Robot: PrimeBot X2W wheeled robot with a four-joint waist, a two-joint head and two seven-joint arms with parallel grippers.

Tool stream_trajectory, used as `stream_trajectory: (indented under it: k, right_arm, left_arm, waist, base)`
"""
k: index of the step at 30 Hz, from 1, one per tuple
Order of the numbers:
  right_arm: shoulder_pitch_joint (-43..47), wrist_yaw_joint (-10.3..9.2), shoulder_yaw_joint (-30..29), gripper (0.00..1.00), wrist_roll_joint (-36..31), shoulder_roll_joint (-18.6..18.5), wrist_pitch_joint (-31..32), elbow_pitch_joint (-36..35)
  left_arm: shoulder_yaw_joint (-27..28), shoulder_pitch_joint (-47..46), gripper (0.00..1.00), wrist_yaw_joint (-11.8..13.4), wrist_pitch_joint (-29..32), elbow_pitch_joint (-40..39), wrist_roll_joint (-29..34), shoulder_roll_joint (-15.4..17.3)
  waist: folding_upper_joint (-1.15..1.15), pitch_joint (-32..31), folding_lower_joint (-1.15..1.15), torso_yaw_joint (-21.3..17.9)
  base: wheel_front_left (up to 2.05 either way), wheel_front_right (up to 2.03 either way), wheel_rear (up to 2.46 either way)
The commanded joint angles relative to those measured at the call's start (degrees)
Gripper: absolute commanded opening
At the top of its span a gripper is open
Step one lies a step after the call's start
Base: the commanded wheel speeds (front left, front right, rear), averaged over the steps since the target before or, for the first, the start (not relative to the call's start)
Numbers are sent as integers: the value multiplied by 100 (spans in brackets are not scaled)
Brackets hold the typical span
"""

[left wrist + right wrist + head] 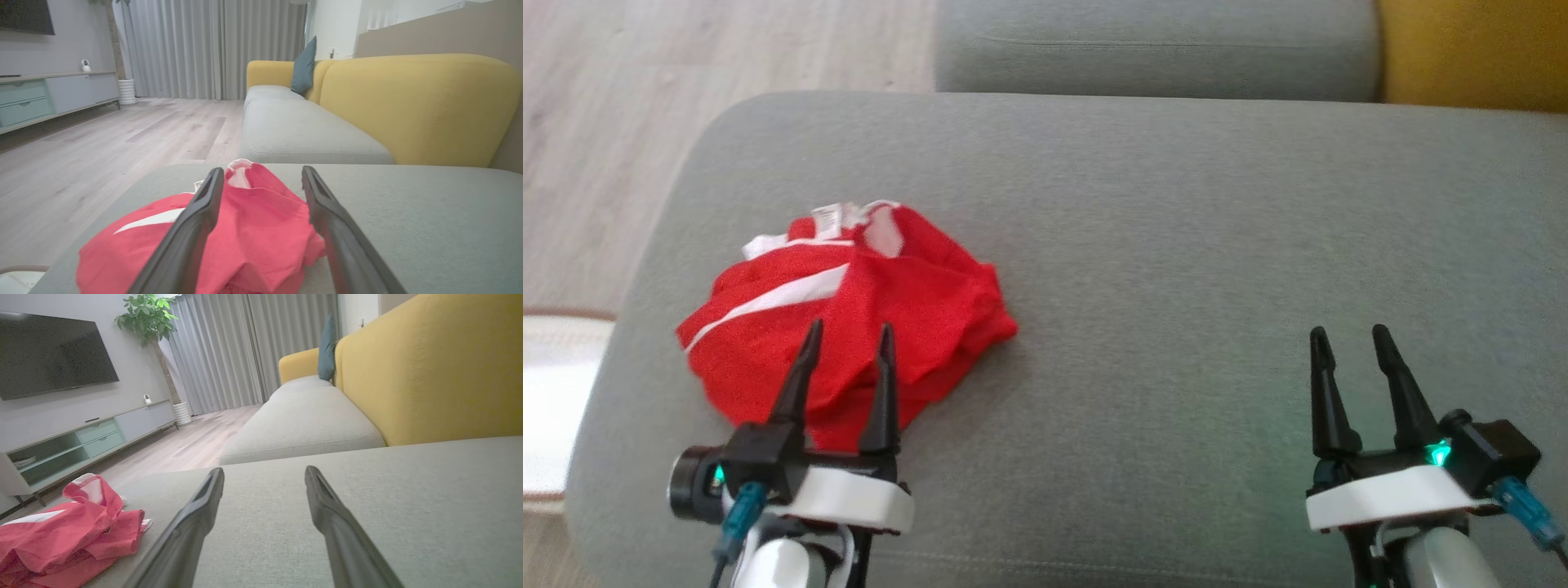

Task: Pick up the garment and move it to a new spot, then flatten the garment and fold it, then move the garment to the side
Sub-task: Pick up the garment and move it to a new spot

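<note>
The crumpled red garment lies at the left of the grey cushion, straight ahead of the left pincer, whose fingers stand apart over the garment's near side. The right pincer, also spread and empty, sits well apart from it, so the left arm is nearer.

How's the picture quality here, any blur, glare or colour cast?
Head view: soft; green glow on the grey fabric cushion by the right gripper, white glare far left. Left wrist view: crumpled red garment washed pinkish, jaws blurred. Right wrist view: same pink cast.
</note>
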Motion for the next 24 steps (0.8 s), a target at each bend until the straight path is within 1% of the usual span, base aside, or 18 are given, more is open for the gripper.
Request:
stream_trajectory:
  k: [1, 6, 11, 15, 19, 24]
  right_arm:
    - [-186, 23, 171, 100, 7, -49, -61, -212]
    - [-166, 23, 279, 100, 44, -49, -61, -219]
    - [-159, 23, 378, 100, 101, -49, -61, -190]
    - [-167, 23, 503, 100, 114, -49, -61, -162]
    - [-190, 23, 608, 100, 154, -49, -61, -136]
    - [-205, 23, 658, 100, 190, -49, -61, -121]
  left_arm:
    - [254, -269, 100, 12, -34, -160, 16, -22]
    - [271, -270, 100, -24, -34, -118, 41, -24]
    - [250, -257, 100, 41, -34, -111, -20, -25]
    - [301, -237, 100, 41, -34, -103, 6, -25]
    - [420, -209, 100, 2, -34, -105, 35, -25]
    - [535, -180, 100, -47, -34, -108, 55, -25]
  waist:
    - [0, 8, 0, 162]
    - [0, 37, 0, 580]
    - [0, 49, 0, 995]
    - [0, 62, 0, 1262]
    - [0, 59, 0, 1410]
    - [0, 67, 0, 1421]
  base:
    - [0, 0, 0]
    - [0, 0, 0]
    - [0, 0, 0]
    - [0, 0, 0]
    - [0, 0, 0]
    - [0, 0, 0]
